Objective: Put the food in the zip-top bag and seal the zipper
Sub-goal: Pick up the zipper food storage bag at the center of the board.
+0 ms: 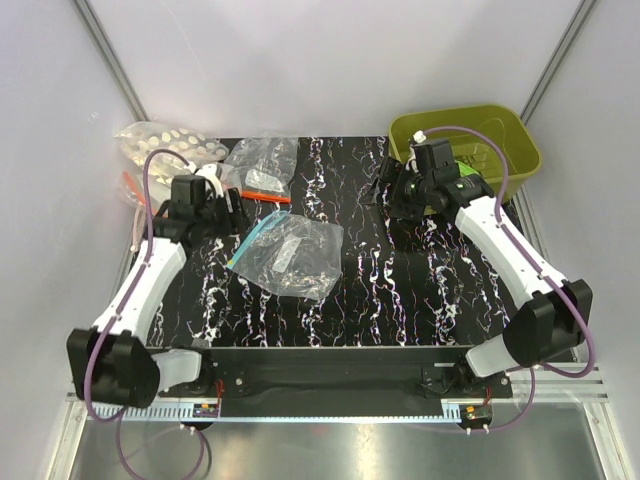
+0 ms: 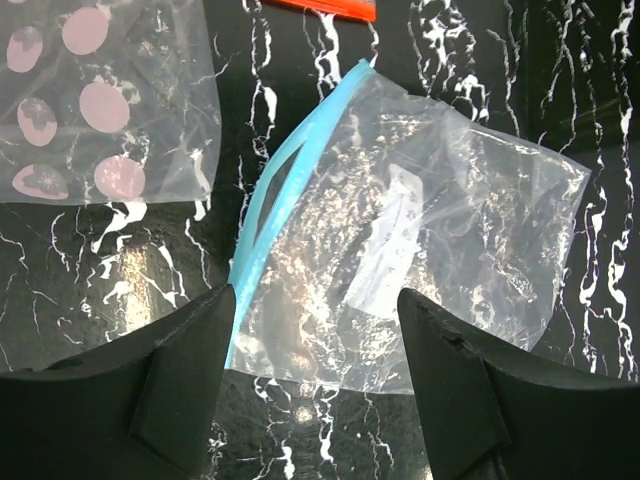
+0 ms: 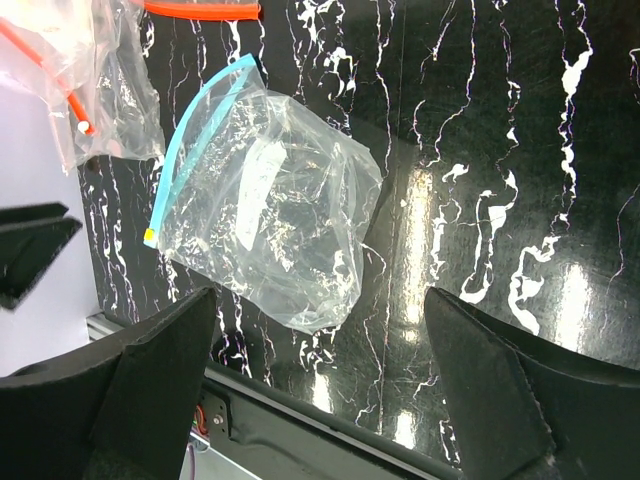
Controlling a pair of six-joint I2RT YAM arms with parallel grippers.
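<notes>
Bag (image 1: 285, 252) is lying flat on the worktop (image 1: 400, 290), mid-left, its zipper (image 2: 262, 215) facing my left arm and gaping a little. My left pincer (image 2: 315, 300) is hovering over that edge, jaws apart and holding nothing. My right pincer (image 3: 320, 295) is hanging wide and bare near the bin (image 1: 510, 140). I am not making out any food. I am worrying that pinching both thin layers would close the mouth, that the slick film would slide away, or that I would catch the red-strip bag (image 1: 262, 165) just beside it.
</notes>
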